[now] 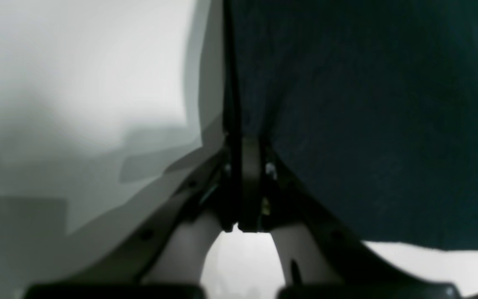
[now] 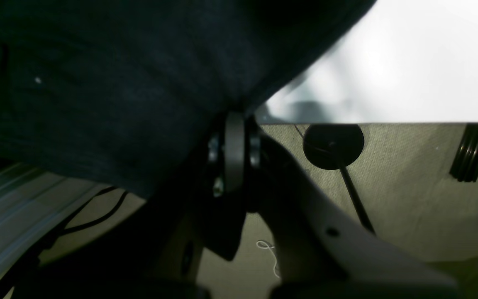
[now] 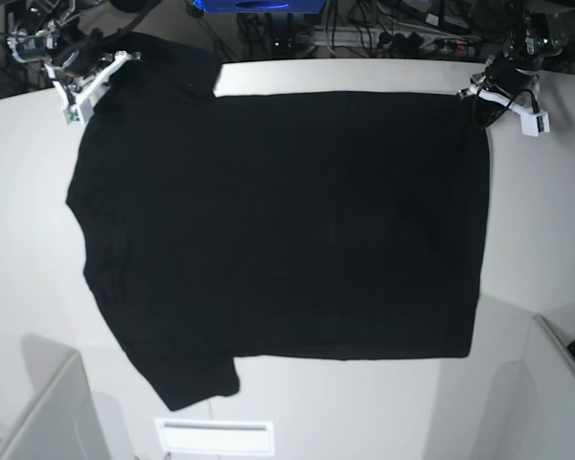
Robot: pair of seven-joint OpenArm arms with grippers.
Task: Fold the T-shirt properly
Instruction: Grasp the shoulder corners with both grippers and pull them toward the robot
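Here, in the left wrist view, the left pincer has its fingers pressed together on the shirt edge; black cloth fills everything to its right, bare white table lies open to its left. In the right wrist view, the right pincer is likewise clamped on cloth, the shirt bunched to its left, table edge and floor open to its right. From the base view, the shirt is held up by its far edge between both pincers, the left at one far corner, the right at the other by the sleeve, with free table around the near hem.
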